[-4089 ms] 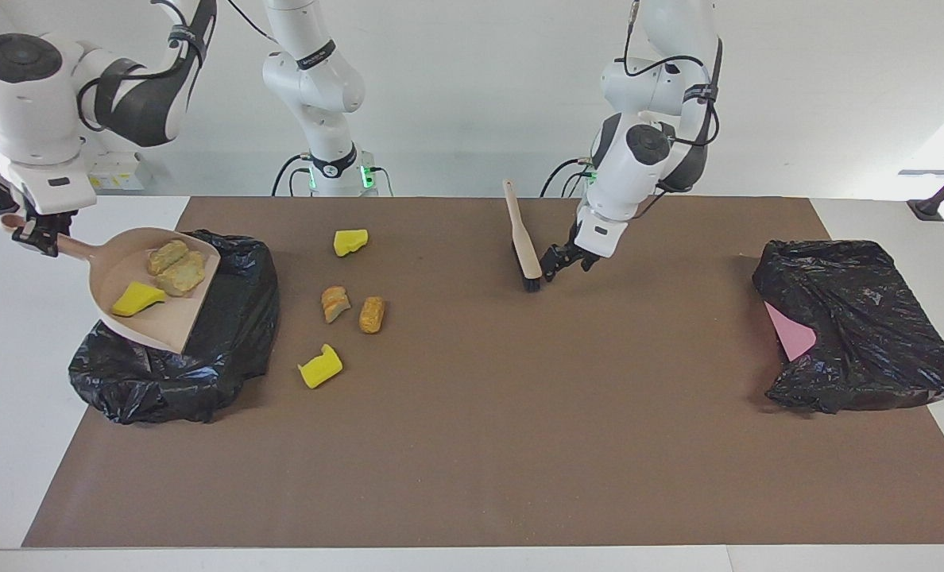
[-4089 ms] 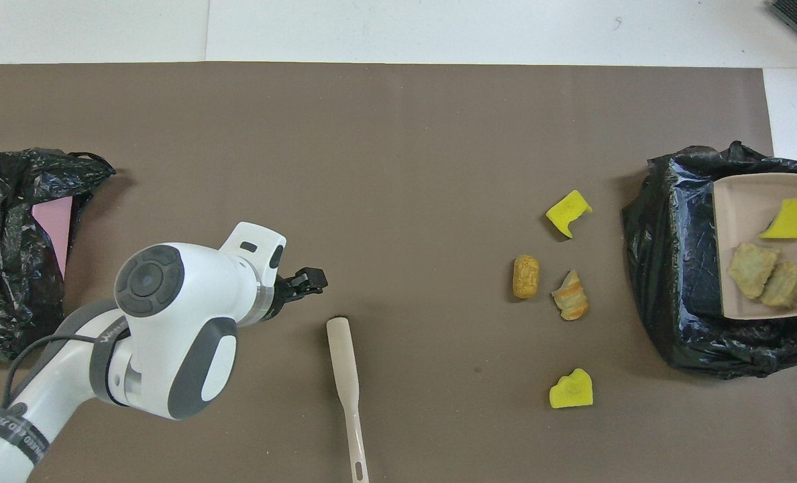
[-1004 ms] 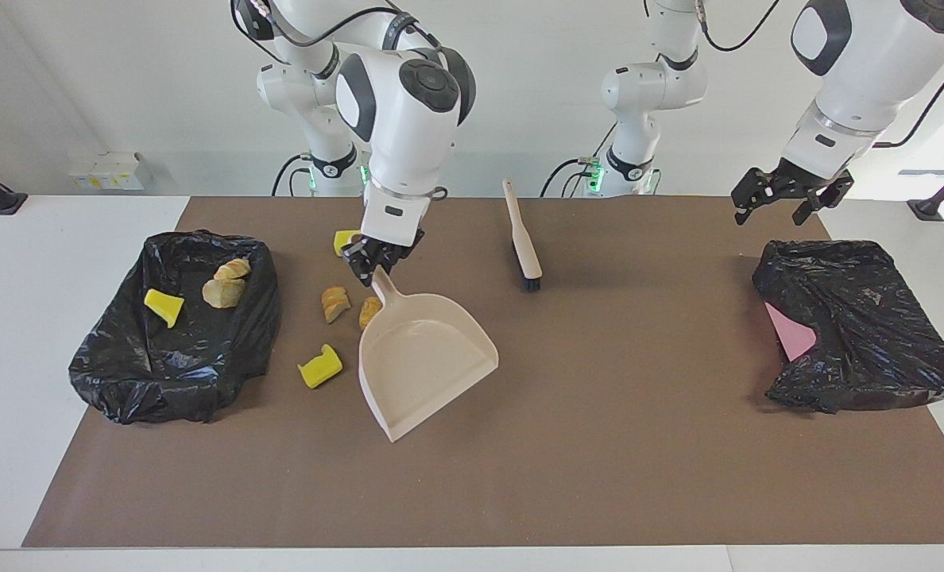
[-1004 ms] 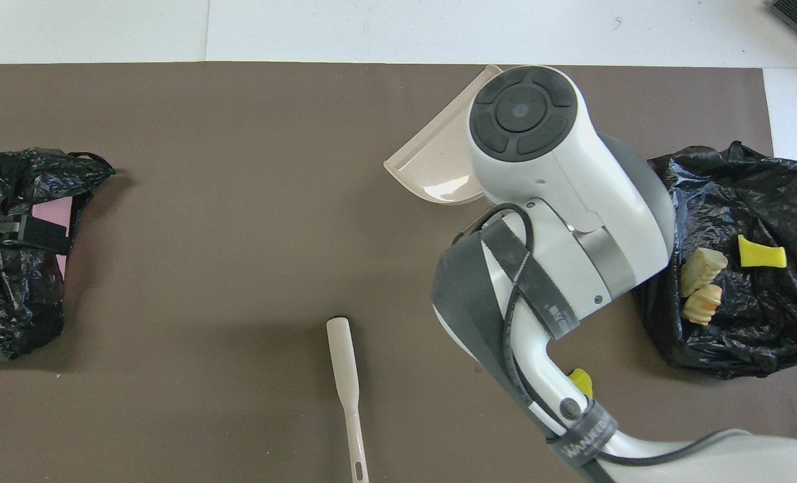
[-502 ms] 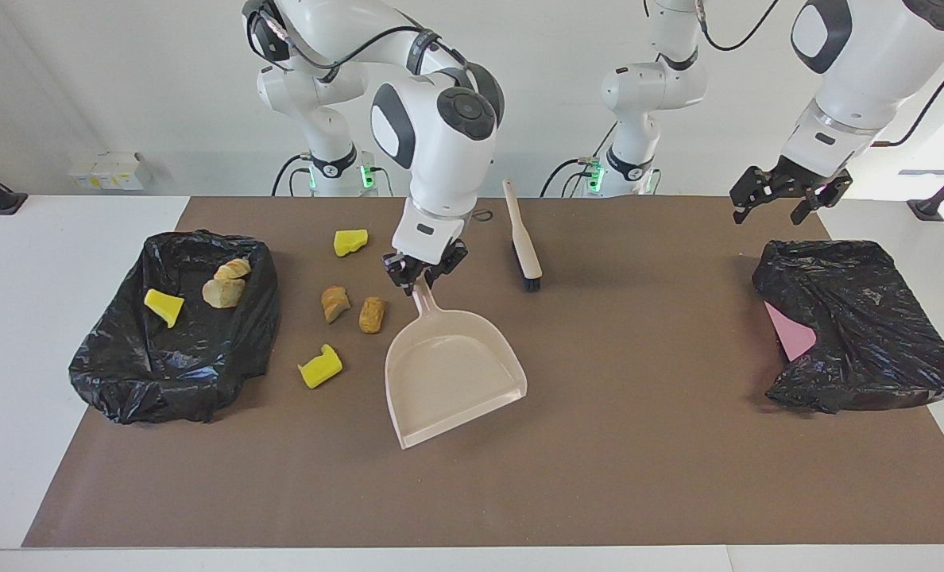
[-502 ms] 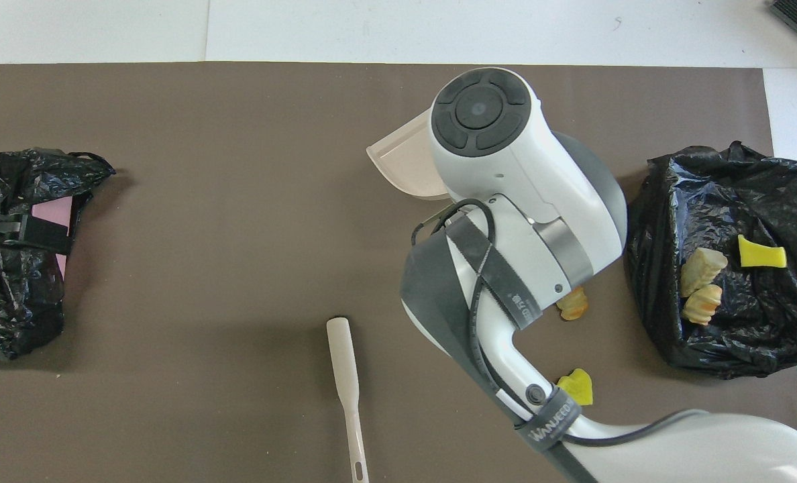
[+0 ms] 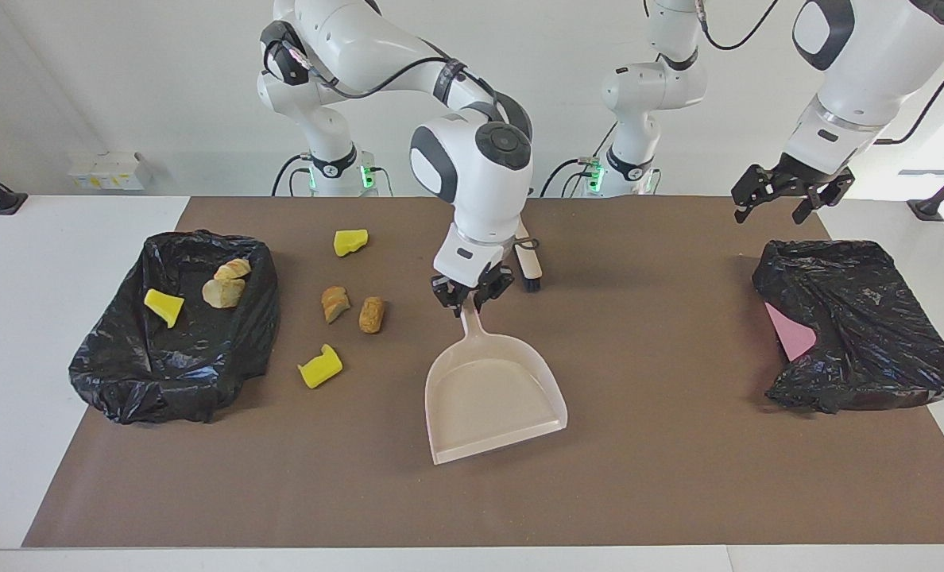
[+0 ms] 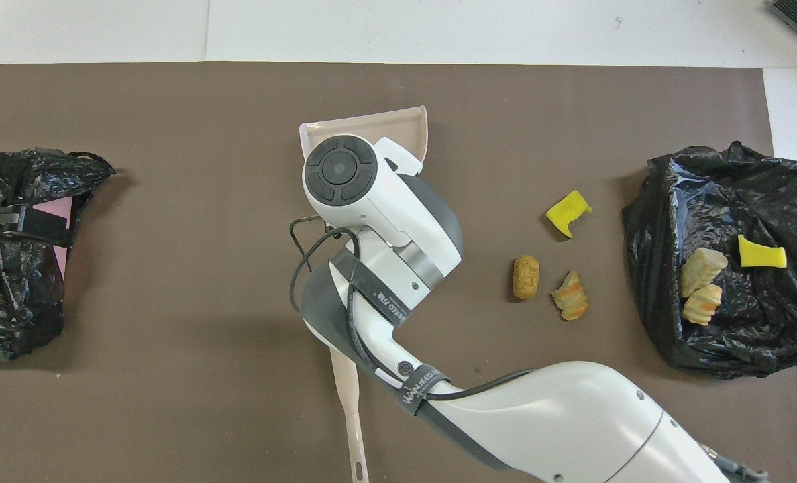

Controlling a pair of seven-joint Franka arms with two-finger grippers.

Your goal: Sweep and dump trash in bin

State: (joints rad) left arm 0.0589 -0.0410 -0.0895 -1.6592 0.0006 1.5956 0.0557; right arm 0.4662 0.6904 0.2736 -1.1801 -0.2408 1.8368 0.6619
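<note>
My right gripper (image 7: 470, 300) is shut on the handle of the empty beige dustpan (image 7: 492, 397), which is low over the mat's middle, its open lip (image 8: 365, 126) pointing away from the robots. Loose trash lies on the mat between dustpan and bin: a yellow chunk (image 7: 350, 241), two tan lumps (image 7: 334, 303) (image 7: 372, 314) and a second yellow chunk (image 7: 320, 367). The black-lined bin (image 7: 122, 373) at the right arm's end holds a yellow scrap (image 7: 163, 306) and two tan lumps (image 7: 222, 293). My left gripper (image 7: 770, 208) hangs open and empty.
The brush (image 7: 529, 262) lies on the mat near the robots, partly hidden by the right arm; its handle (image 8: 351, 409) shows in the overhead view. A second black bag (image 7: 861, 326) with a pink sheet (image 7: 790, 334) sits at the left arm's end, under the left gripper.
The right gripper has carried the dustpan toward the left arm's end of the table, away from the loose trash. The left arm has risen and moved sideways.
</note>
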